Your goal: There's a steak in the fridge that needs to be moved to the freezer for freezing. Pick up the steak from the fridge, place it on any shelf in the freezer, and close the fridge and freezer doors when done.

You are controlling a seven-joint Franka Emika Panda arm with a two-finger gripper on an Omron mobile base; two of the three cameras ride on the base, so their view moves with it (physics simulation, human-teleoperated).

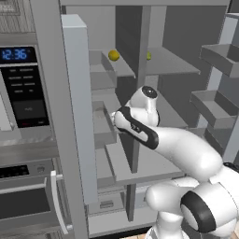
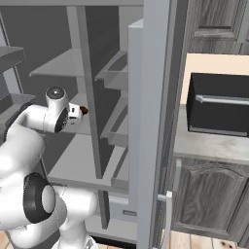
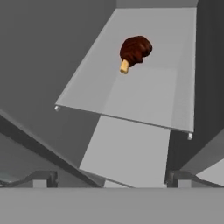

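The steak [image 3: 135, 50], a dark red-brown lump with a pale stub, lies on a pale grey shelf [image 3: 144, 96] at mid height in the tall grey unit. In the right base view the steak [image 2: 84, 111] sits next to the central divider. I cannot tell which half it is in. My gripper [image 3: 111, 181] is open and empty, held short of the steak and a little above a lower shelf. Seen from the right, the gripper [image 2: 77, 111] almost reaches the steak. Both doors stand open: one [image 1: 74, 116] on the left and one [image 1: 224, 70] on the right.
A yellow ball [image 1: 113, 55] and a yellow-green ball [image 1: 148, 56] rest on the upper shelves. A wall oven [image 1: 23, 84] with a lit clock stands left of the unit. A black appliance [image 2: 219, 107] sits on the counter to the right. Door bins jut inward on both sides.
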